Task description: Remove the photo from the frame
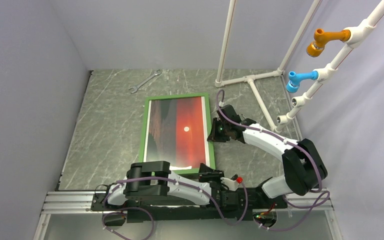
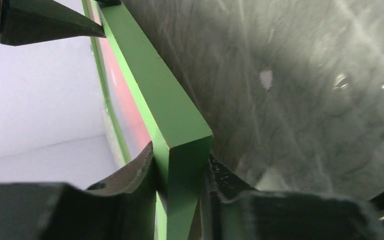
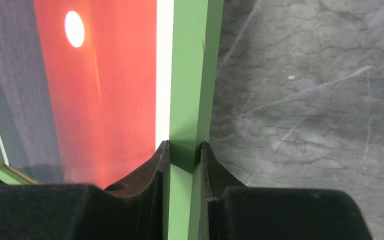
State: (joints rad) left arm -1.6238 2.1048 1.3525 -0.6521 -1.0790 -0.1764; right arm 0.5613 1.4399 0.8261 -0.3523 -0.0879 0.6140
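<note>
nearby, wrench (image 1: 145, 82) beyond frame (image 1: 143, 135), pipes (image 1: 250, 80) right

Your left arm (image 1: 180, 186) and right arm (image 1: 267, 140): white shells, black joints, purple cables (image 1: 230, 120) looping; left pincer (image 2: 180, 160) and right pincer (image 3: 182, 150) matte black.

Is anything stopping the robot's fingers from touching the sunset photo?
Yes. Both pinch the green frame, not the photo: the right gripper on its right rail, the left gripper at its near right corner. The photo lies inside those rails.
</note>
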